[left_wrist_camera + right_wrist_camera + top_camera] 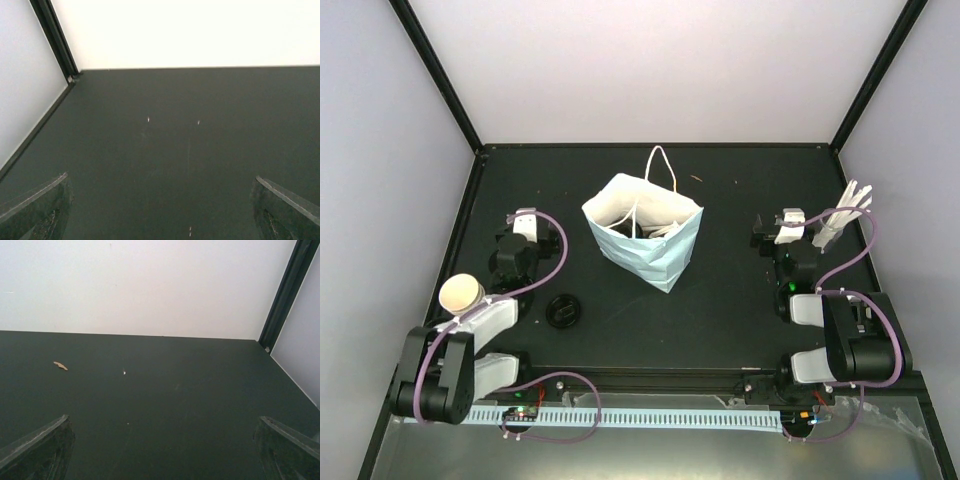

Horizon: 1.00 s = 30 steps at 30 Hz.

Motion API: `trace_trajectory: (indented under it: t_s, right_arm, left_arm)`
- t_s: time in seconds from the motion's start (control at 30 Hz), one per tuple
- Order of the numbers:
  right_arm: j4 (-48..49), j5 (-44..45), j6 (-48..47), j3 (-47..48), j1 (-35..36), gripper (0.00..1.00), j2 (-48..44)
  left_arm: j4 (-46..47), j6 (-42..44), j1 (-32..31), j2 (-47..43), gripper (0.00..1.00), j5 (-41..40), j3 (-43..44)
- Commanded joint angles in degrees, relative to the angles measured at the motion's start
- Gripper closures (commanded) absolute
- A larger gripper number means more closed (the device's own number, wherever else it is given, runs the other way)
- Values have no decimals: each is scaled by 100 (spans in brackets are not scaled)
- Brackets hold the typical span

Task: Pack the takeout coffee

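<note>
A cream paper cup [462, 293] with no lid stands at the near left, right beside my left arm. Its black round lid [564, 311] lies flat on the table, a little to the cup's right. The light-blue paper bag [645, 240] stands open mid-table; dark and pale shapes show inside it, too unclear to name. My left gripper [525, 215] sits left of the bag, and in the left wrist view it [160, 210] is open over bare table. My right gripper [775, 224] is right of the bag, also open [162, 450] with nothing between its fingers.
A clear glass of white sticks [846, 213] stands at the far right, just past my right gripper. A small tan scrap [60, 366] lies on the black table [720, 300]. White walls close in the back and both sides.
</note>
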Motion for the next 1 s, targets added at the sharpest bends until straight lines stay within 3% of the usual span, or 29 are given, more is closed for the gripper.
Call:
trace_trajectory:
  t_s: [0.0, 0.17, 0.37, 0.53, 0.97]
  right_arm:
    - [168, 23, 35, 51, -39, 0, -9]
    - [166, 19, 29, 51, -39, 0, -9]
    - [167, 19, 27, 55, -39, 0, -8]
    - [159, 18, 27, 59, -39, 0, -1]
    - [158, 19, 24, 59, -41, 0, -9]
  left_arm:
    - [1178, 171, 118, 358, 1, 587, -212]
    - [1184, 502, 119, 659, 1, 459, 74]
    - [3361, 611, 216, 1675, 1, 465, -526]
    - [2410, 481, 253, 1428, 1, 504, -261]
    - [2454, 497, 264, 1439, 1, 513, -259]
